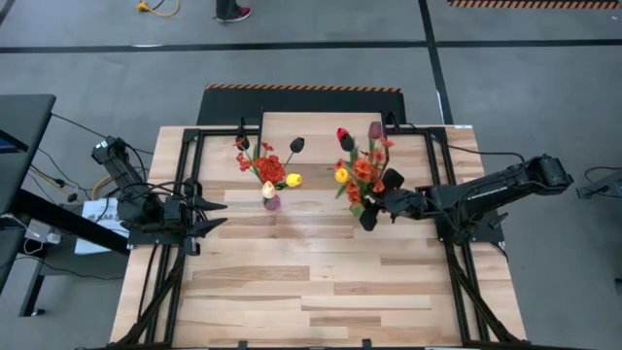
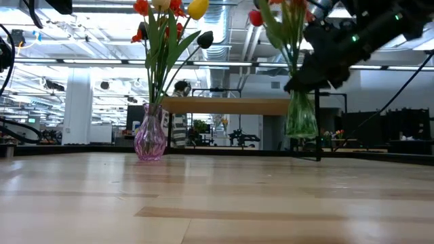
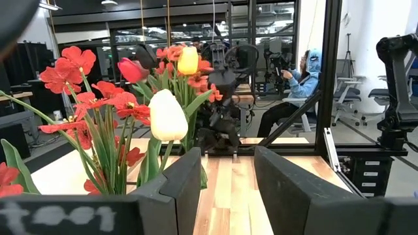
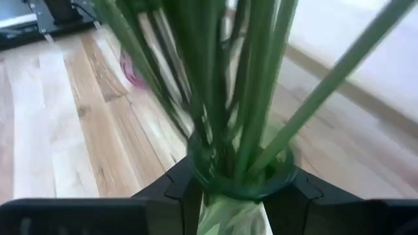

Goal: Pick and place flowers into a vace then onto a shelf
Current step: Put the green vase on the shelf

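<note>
Above the table, the right end effector (image 4: 238, 189) clamps a green glass vase (image 2: 301, 116) of red-orange flowers (image 1: 362, 167).

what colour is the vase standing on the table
Pink vase, translucent; clearest in the low view.

Pink vase (image 2: 150, 139), green vase (image 2: 301, 116), red and yellow flowers (image 1: 272, 173).

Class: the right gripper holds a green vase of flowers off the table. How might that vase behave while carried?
Probably top-heavy: tall flowers rise above the green vase. Glossy glass may slip in the right gripper, gripped at its neck.
</note>
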Available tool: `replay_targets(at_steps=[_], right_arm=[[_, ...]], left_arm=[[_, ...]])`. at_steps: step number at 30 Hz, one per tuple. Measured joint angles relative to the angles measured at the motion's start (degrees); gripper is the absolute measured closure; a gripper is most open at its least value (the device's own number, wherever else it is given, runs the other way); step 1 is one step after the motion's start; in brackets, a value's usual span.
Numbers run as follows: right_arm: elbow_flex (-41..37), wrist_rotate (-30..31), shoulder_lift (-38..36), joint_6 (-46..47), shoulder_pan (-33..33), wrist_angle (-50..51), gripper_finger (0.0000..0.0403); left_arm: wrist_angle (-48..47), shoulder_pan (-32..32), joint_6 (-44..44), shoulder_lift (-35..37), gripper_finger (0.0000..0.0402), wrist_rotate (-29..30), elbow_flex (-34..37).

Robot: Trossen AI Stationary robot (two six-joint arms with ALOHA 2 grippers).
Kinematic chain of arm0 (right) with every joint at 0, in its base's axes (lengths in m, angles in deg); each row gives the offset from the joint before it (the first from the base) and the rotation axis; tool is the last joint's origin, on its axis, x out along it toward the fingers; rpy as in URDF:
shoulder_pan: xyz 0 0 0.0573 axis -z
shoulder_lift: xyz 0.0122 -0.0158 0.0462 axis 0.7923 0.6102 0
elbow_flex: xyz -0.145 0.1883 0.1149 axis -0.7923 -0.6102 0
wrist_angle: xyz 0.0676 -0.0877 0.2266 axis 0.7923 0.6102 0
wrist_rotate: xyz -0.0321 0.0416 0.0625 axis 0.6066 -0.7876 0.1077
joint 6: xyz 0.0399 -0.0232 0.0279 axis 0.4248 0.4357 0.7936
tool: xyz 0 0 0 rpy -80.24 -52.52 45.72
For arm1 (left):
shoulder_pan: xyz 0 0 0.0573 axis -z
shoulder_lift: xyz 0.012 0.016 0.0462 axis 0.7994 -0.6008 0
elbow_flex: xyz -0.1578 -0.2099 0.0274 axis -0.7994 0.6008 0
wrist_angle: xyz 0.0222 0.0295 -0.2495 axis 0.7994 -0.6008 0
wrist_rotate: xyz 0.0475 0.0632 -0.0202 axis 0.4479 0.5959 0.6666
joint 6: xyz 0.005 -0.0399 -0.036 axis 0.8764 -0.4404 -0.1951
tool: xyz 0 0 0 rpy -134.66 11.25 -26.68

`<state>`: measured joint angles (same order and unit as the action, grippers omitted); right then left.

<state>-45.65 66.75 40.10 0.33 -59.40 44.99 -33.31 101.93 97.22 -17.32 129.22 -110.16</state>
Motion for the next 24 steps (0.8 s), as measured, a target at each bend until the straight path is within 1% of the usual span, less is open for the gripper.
replay_targets(at_steps=[5,9,14,19,24], right_arm=[[5.1,-0.4,-0.1,-3.0,0.0,3.8,0.0296],[8.3,-0.9,-1.8,-4.3,0.0,5.6,0.0296],[10.3,-1.0,-5.1,-5.5,0.7,9.4,0.0292],[11.6,-1.2,-8.8,-7.3,3.8,12.7,0.0295],[12.8,-1.4,-12.1,-10.4,9.3,13.3,0.0293]], left_arm=[[0.0,0.0,-0.1,0.0,0.0268,0.0,0.0],[0.0,0.0,-0.5,0.0,0.0268,0.0,0.0],[0.0,0.0,-0.6,0.0,0.0268,0.0,0.0],[0.0,0.0,-0.6,0.0,0.0268,-0.1,0.0],[0.0,0.0,-0.6,0.0,0.0268,-0.1,0.0]])
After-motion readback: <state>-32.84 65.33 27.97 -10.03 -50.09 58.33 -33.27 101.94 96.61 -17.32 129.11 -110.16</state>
